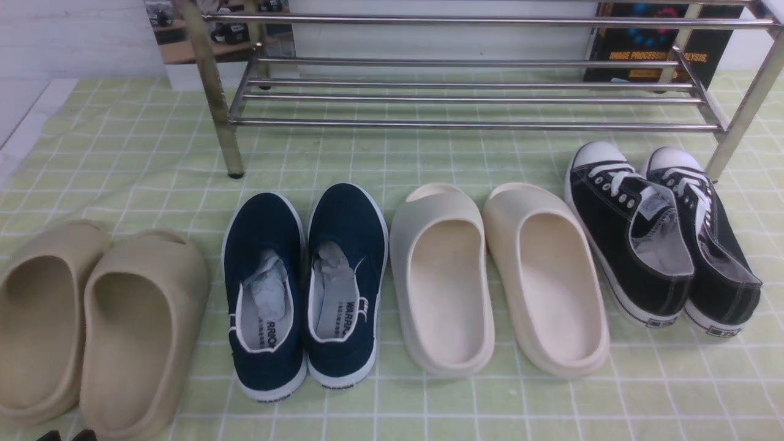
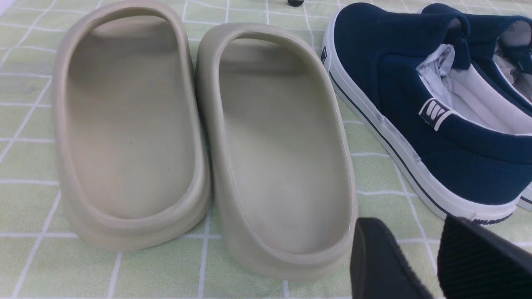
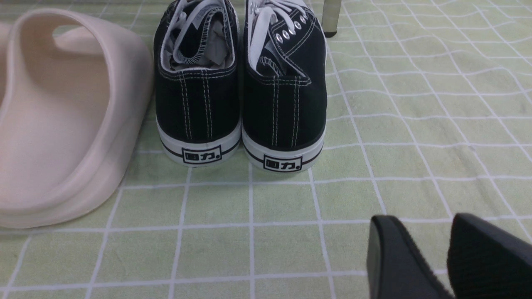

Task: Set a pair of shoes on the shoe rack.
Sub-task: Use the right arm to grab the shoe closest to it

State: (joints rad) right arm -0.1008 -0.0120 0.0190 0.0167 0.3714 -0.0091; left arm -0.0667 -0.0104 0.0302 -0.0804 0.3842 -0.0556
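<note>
Presently, both black sneakers (image 1: 631,233) await loading below the rack (image 1: 478,127).

The pair stands side by side at the right end of the footwear row, toes toward the rack, near its right front leg; heels face the robot, presumably to present the openings for gripping. The right pincer (image 3: 430,245) has its fingers apart with nothing between them; the left pincer (image 2: 415,249) is likewise parted and unloaded, near the tan slides (image 2: 286,145). Navy slip-ons (image 1: 263,294) and cream slides (image 1: 444,282) occupy the middle. The desk (image 1: 429,407) carries a green cloth with white grid lines; a pale wall (image 1: 73,37) closes the rear.
</note>
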